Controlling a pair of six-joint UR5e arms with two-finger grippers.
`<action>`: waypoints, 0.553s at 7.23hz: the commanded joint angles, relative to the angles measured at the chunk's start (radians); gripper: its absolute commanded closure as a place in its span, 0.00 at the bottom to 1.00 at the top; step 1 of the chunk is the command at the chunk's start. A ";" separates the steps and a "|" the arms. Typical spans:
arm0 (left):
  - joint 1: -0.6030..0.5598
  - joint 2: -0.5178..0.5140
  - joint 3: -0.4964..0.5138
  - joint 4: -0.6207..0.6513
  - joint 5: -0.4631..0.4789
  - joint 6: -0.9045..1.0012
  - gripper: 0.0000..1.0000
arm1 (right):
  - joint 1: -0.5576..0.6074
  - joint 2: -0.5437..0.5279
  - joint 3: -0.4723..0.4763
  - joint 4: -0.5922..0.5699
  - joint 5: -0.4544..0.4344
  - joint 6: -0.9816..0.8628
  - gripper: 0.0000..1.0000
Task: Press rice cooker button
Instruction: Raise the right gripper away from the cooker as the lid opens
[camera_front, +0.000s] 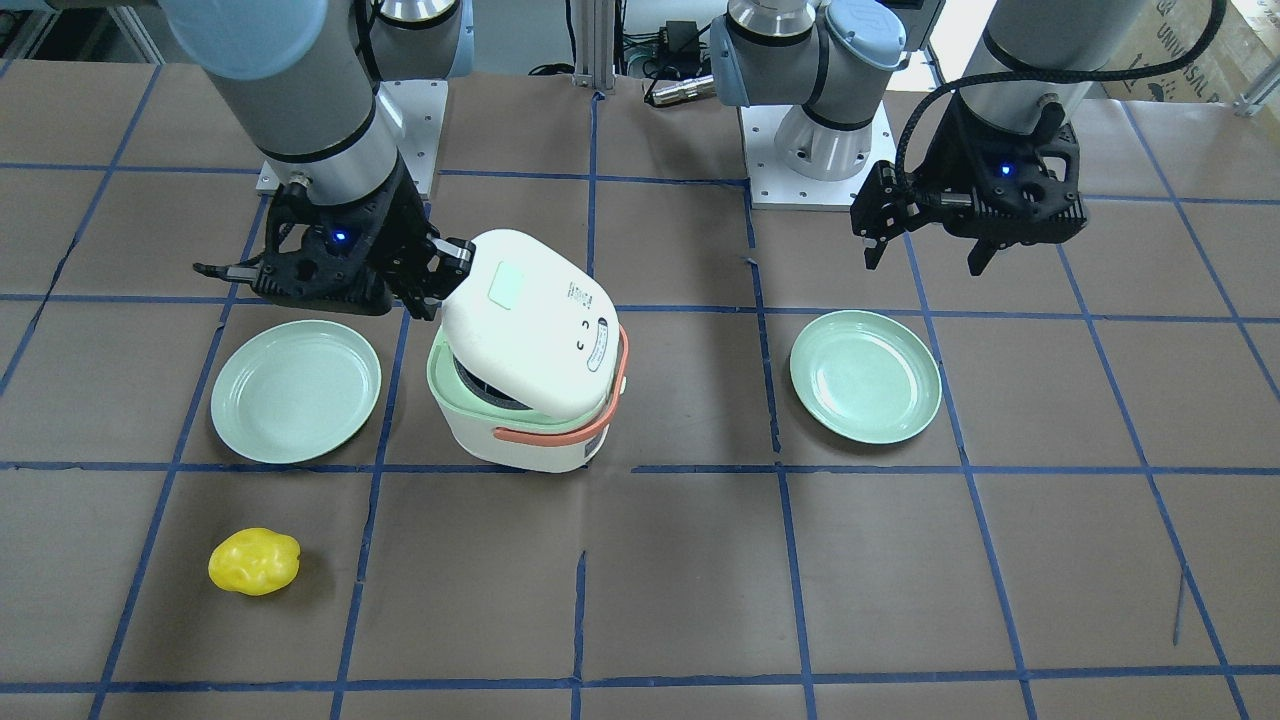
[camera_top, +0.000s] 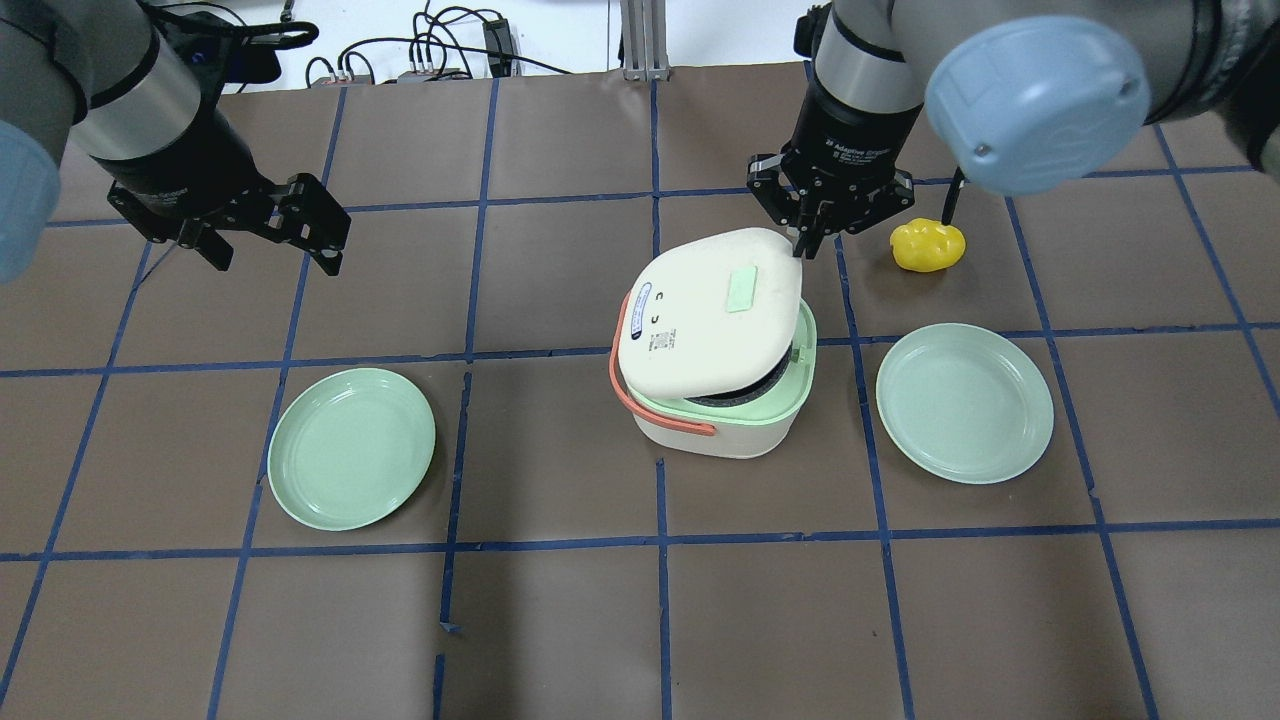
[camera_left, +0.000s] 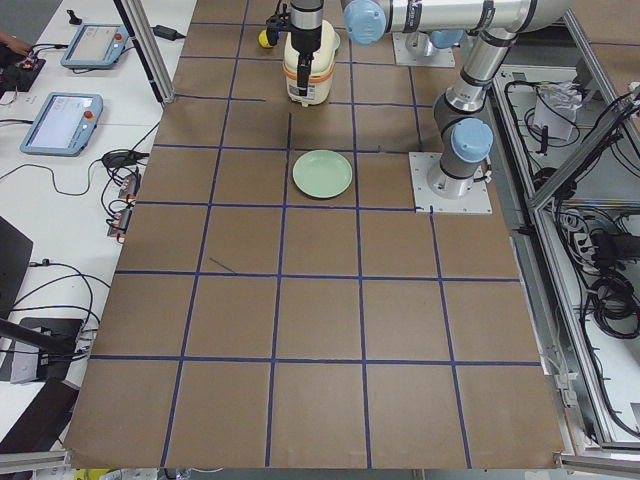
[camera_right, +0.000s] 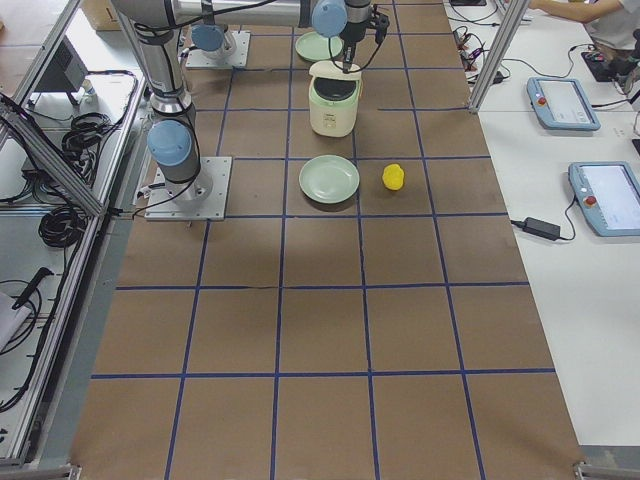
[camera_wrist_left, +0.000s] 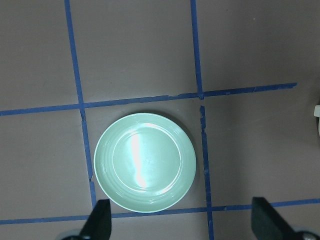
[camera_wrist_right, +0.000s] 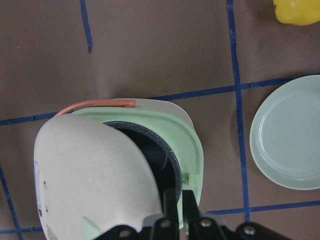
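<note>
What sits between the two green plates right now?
The rice cooker, lid tilted partly open, stands between the left plate and right plate in the overhead view.

Light is bright and even, coming from above. Shadows are soft and short, pooling close under the cooker (camera_front: 520, 440). A white glare streak crosses the plate (camera_wrist_left: 150, 150) in the left wrist view, where the left gripper (camera_wrist_left: 182, 227) sits blurred at the bottom edge. The side views are sharp.
</note>
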 joint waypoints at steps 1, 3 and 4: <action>0.000 0.000 0.000 0.000 0.000 0.000 0.00 | -0.040 -0.008 -0.066 0.074 -0.078 -0.084 0.68; 0.000 0.000 0.000 0.000 0.000 0.000 0.00 | -0.119 -0.052 -0.069 0.119 -0.100 -0.213 0.32; 0.000 0.000 0.000 0.000 0.000 0.000 0.00 | -0.144 -0.071 -0.072 0.121 -0.081 -0.264 0.12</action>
